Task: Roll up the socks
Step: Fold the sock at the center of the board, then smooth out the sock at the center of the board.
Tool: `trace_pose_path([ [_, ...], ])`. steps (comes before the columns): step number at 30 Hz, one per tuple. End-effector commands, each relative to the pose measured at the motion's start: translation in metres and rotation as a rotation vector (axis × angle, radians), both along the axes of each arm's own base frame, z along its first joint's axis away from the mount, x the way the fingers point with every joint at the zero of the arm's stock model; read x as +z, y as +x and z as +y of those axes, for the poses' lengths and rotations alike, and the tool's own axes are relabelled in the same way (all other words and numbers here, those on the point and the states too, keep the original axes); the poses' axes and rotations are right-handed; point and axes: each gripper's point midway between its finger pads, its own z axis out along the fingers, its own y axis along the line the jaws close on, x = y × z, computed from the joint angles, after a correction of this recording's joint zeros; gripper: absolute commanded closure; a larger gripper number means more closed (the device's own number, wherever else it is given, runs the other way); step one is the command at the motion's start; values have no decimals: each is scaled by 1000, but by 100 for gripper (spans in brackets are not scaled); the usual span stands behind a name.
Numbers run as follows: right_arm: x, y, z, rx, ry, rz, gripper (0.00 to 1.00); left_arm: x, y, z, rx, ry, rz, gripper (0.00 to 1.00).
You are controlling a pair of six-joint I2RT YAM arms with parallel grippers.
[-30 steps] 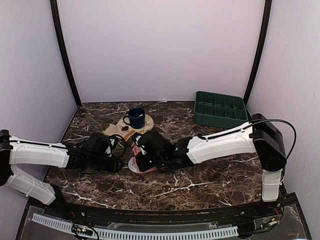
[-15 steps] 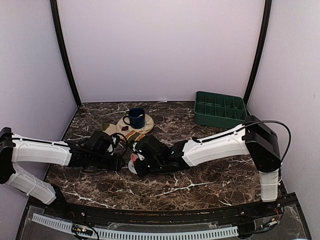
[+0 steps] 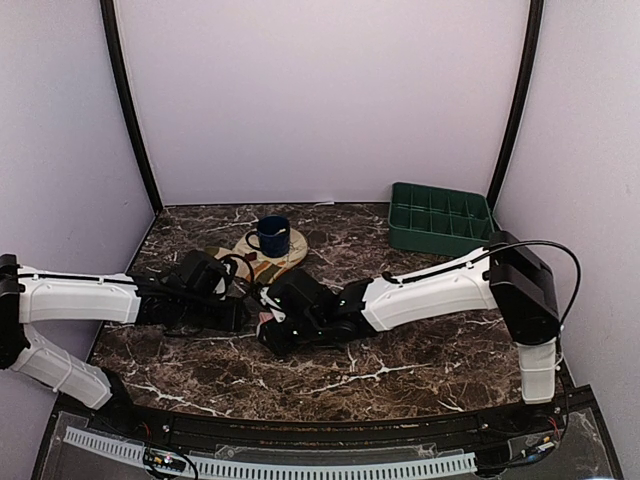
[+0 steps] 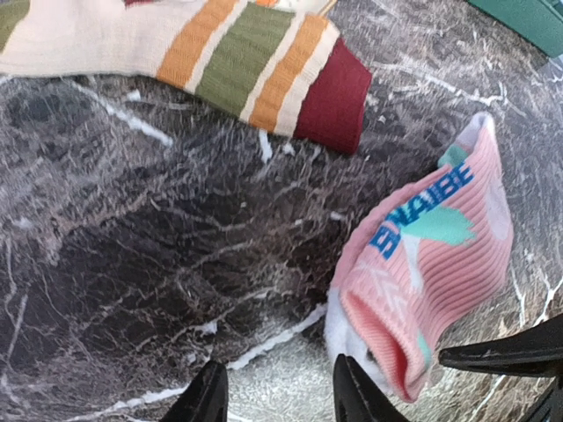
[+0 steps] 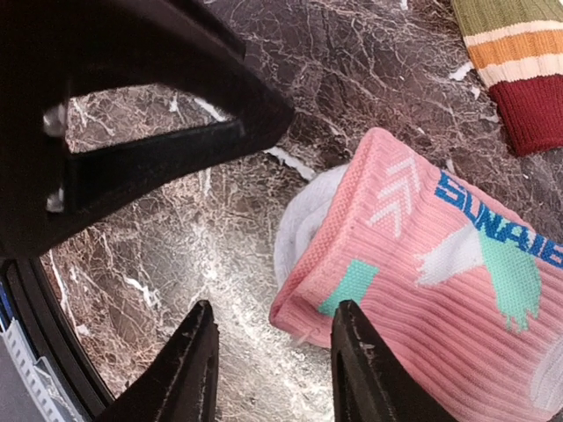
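Pink sock (image 5: 413,281) with blue block lettering (image 5: 493,224)

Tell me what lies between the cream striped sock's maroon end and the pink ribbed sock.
Only bare dark marble tabletop separates the striped sock from the pink sock, as the left wrist view shows.

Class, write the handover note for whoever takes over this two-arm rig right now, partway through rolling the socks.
Left gripper: open, empty, just beside the pink sock at its open end.
Right gripper: open, empty, at that same end.
Pink sock lies on the marble table, near end bunched, not rolled.
Striped sock lies flat farther back, apart from it.
Done: no roll visible.
Left: roll both socks.
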Motion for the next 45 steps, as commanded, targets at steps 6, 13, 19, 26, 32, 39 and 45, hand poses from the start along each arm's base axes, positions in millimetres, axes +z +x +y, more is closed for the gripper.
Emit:
trace_pose_path([
  [6, 59, 5, -20, -38, 78, -116, 59, 69, 20, -17, -64, -58, -144, 55],
  [13, 74, 28, -65, -144, 128, -168, 62, 88, 26, -62, -232, -143, -162, 57],
  [19, 59, 52, -95, -209, 157, -178, 71, 81, 24, -107, -367, -193, -135, 62],
  [26, 49, 69, -102, -231, 252, -177, 89, 44, 22, -127, -412, -188, -61, 82],
  [32, 40, 75, -90, -206, 296, -157, 92, 19, 12, -119, -395, -177, -16, 94],
  [39, 19, 82, -80, -210, 311, -120, 94, -4, 0, -102, -361, -149, 23, 100],
  [45, 0, 90, -77, -227, 340, -91, 95, -19, -8, -80, -302, -104, 41, 100],
])
